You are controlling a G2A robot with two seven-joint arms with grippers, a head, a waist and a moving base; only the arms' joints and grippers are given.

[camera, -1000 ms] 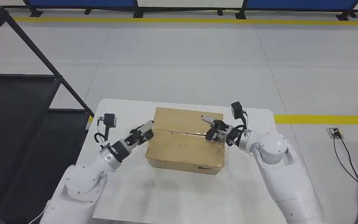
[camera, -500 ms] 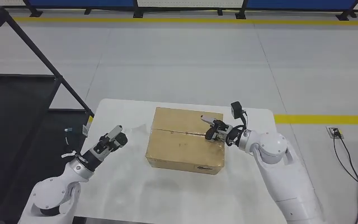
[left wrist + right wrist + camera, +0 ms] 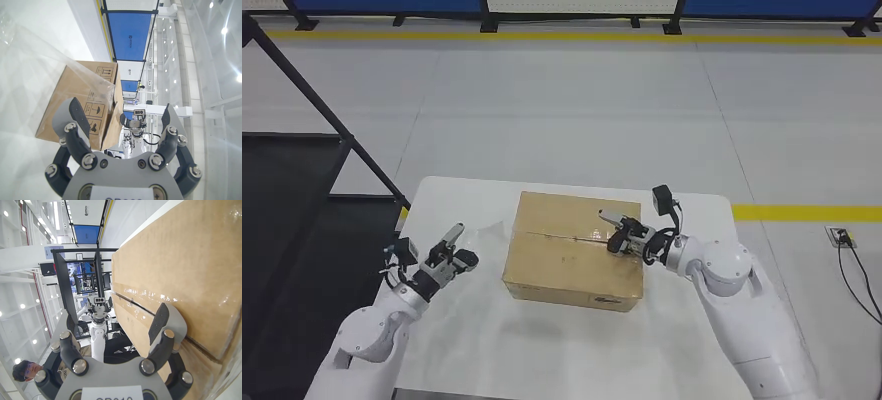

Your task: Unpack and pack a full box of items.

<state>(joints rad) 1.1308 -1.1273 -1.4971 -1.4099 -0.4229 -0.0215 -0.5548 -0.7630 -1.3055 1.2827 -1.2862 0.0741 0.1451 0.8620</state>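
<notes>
A shut brown cardboard box sits mid-table, its top seam covered with clear tape. My right gripper is over the seam near the box's right end. It is open, and one finger rests on the box top beside the seam. My left gripper hangs open and holds nothing, a short way left of the box, facing its end wall. A loose strip of clear tape sticks out from that end of the box.
The white table has bare surface to the left of the box and in front of it. A black metal frame with a dark panel stands off the table's left side. Behind the table lies grey floor with yellow lines.
My left gripper has pulled back from the box's left end, leftwards and away from it. The right gripper has stayed at the seam, shifting only slightly.
</notes>
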